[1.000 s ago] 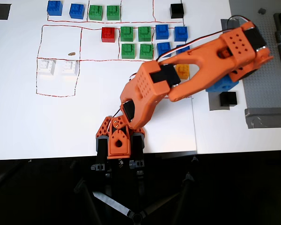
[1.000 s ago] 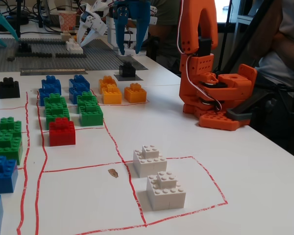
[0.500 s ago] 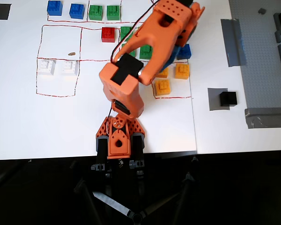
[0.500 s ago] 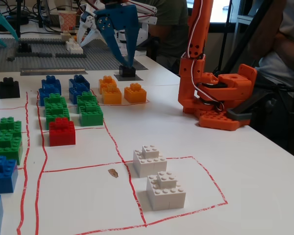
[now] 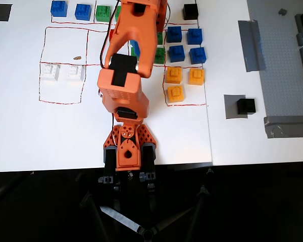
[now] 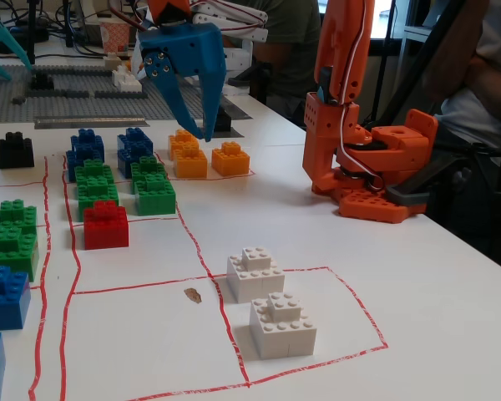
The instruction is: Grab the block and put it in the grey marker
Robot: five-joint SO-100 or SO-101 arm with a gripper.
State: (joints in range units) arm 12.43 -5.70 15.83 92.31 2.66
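Block [image 5: 246, 106] overlaps grey marker's [image 5: 231, 107] right edge.

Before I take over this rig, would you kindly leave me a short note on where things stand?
The tool is shut, empty and raised off the table.
One black block sits on the grey marker, overhanging its right edge in the overhead view.
The second black block stands apart near that view's top edge, with nothing touching it.
Done: one block on the marker.
Left: possibly the second; centre the first if needed.

block [image 5: 246, 106] on grey marker [image 5: 231, 106]
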